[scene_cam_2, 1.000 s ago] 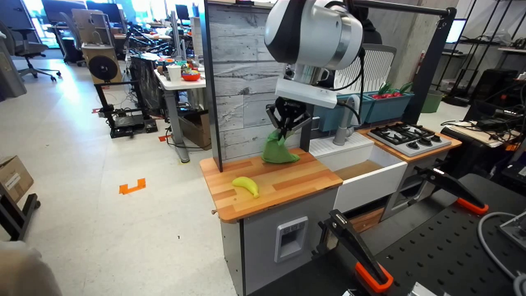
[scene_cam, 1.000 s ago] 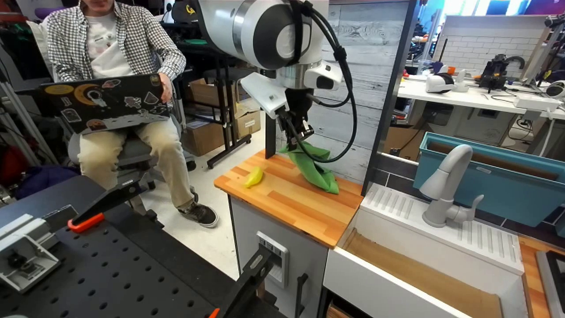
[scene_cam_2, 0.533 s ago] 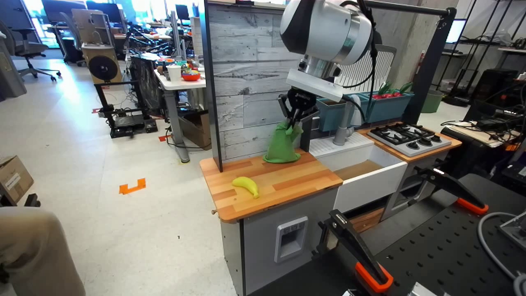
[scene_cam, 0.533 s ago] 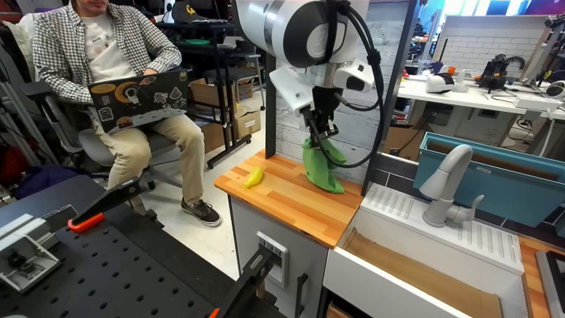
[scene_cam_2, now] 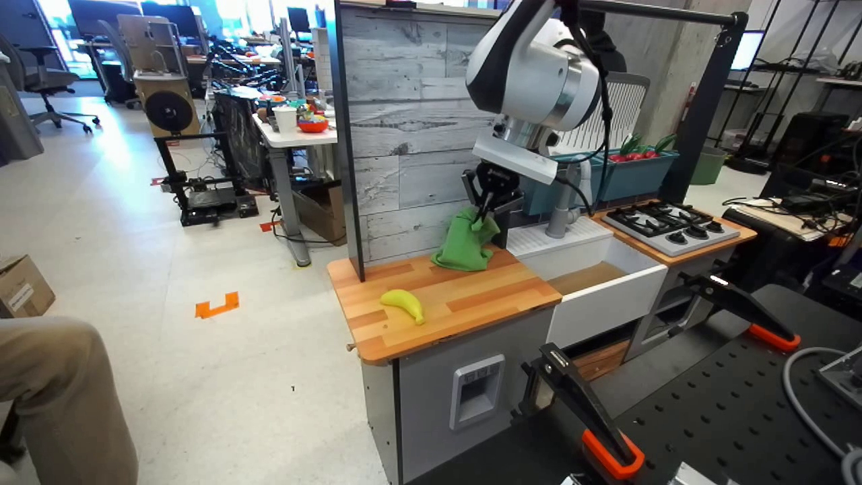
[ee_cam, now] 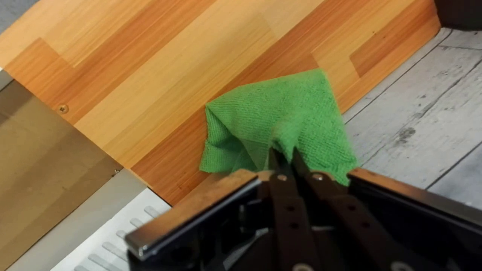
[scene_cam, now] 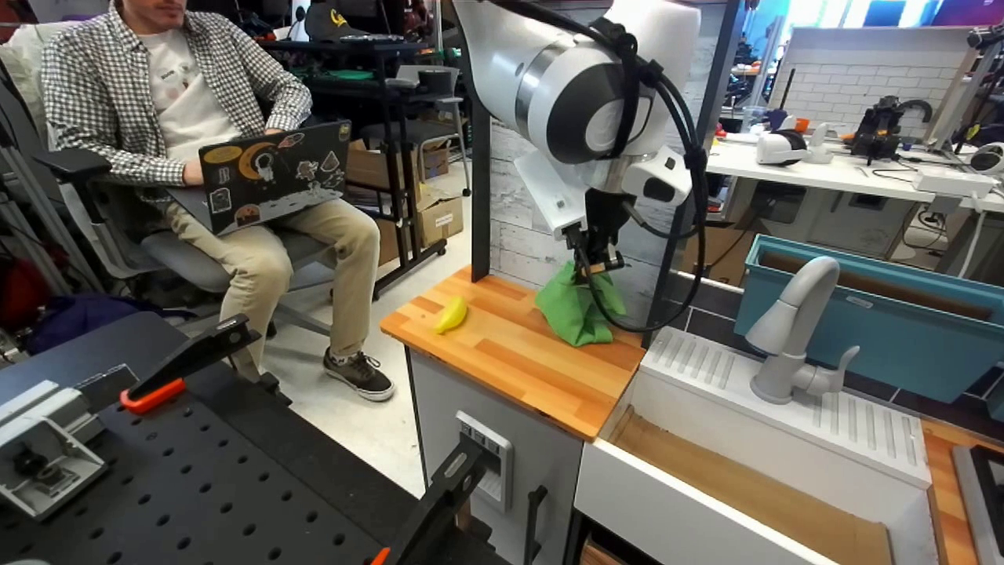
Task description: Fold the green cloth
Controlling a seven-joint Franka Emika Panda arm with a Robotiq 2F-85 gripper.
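At lower centre of the wrist view, the claw (ee_cam: 286, 153) pinches the green cloth (ee_cam: 269, 109), apparently mid-fold; the next move likely calls for lowering and release.

Saw a banana (scene_cam_2: 405, 303) on the counter (scene_cam_2: 495, 291). Found a sink (scene_cam_2: 609, 303) just beside the counter, with a faucet (scene_cam: 802, 333) at the sink's back and a planter (scene_cam: 902, 337) behind the faucet. Noted a stove (scene_cam_2: 672, 226) beyond the sink and a seated man (scene_cam: 184, 106) with a laptop (scene_cam: 282, 188) on his lap.
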